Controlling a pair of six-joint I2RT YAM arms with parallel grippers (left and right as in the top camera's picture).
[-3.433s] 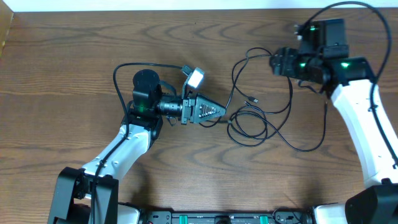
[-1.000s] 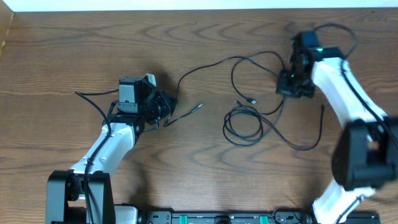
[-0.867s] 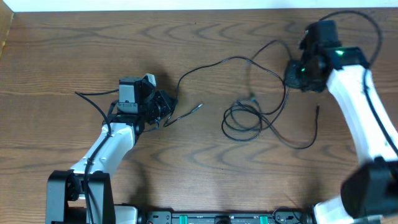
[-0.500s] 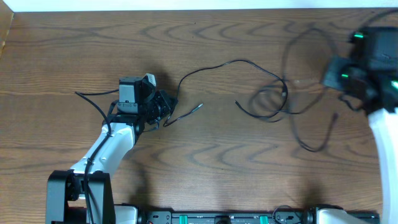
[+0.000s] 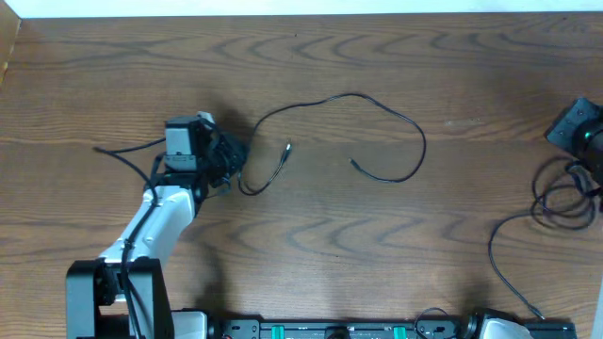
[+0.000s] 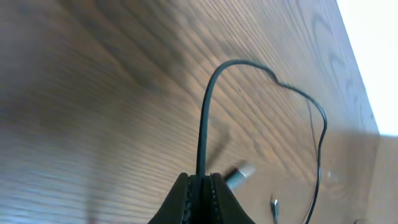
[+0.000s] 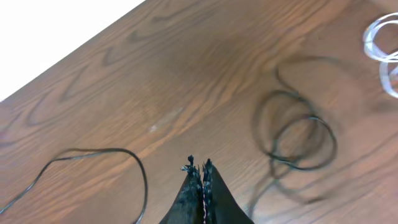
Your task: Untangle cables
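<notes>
Black cord [image 5: 353, 94] is kept in clenched left hand [image 6: 200, 178]; looped cord [image 5: 492, 252] is dragged away by clenched right hand [image 7: 199, 167]. Tangle is undone.

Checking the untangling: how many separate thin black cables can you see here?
2. One thin black cable, pinched in the left gripper, arcs across the middle; a coiled black cable sits at the right edge. Its loops may hide another.

Right arm [image 5: 577, 127] cut off; coiled cable [image 7: 334, 142] blurred.
</notes>
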